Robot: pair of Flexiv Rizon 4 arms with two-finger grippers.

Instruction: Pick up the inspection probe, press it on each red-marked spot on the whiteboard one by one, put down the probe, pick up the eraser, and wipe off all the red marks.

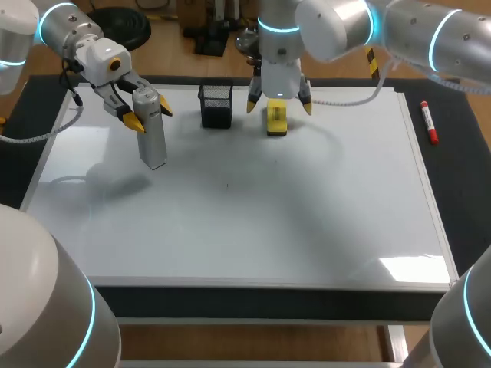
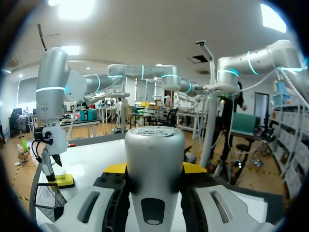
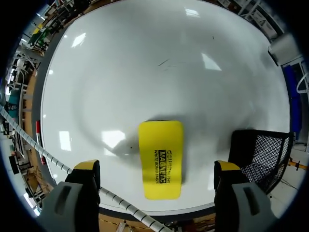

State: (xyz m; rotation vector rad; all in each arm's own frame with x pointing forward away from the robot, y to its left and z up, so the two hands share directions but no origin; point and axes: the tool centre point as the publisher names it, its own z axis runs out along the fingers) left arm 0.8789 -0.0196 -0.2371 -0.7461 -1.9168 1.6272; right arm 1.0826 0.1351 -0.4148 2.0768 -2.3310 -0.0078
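The silver inspection probe point(image 1: 153, 143) hangs upright above the whiteboard's point(image 1: 253, 222) far left part, with my left gripper point(image 1: 149, 115) shut on its upper end. In the left wrist view the probe point(image 2: 154, 159) fills the space between the yellow-tipped fingers point(image 2: 115, 168). The yellow eraser point(image 1: 276, 121) lies flat on the board at the far middle. My right gripper point(image 1: 279, 105) is open just above it, its fingers wide apart and clear of the eraser point(image 3: 161, 158). I see no red marks on the board, only a tiny dark speck point(image 1: 226, 184).
A black mesh holder point(image 1: 216, 105) stands on the board between the probe and the eraser, close beside the right gripper point(image 3: 157, 166). A red marker point(image 1: 428, 123) lies on the dark mat past the board's right edge.
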